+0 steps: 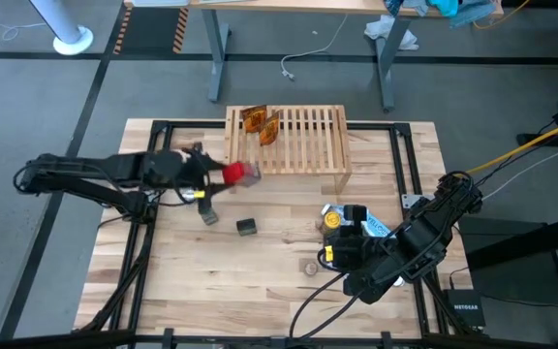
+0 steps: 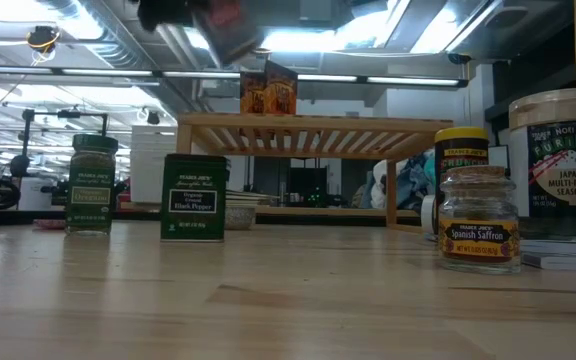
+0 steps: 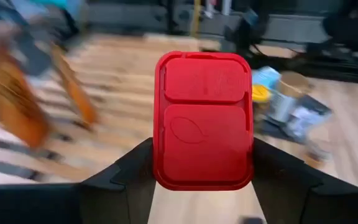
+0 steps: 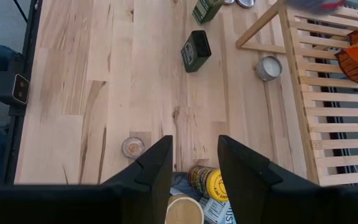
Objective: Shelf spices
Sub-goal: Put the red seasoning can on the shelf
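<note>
Red-capped spice jar (image 3: 204, 121) gripped by left hand (image 1: 229, 174) above butcher-block table (image 1: 260, 262); right hand (image 4: 194, 163) parted.

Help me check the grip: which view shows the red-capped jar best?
The left wrist view: the red-capped jar shows large in its middle, clamped between the left gripper's fingers. High view shows it small by the shelf; low view blurs it.

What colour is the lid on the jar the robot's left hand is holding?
Bright red. The jar's lid shows best in the left wrist view, between the left gripper fingers.
</note>
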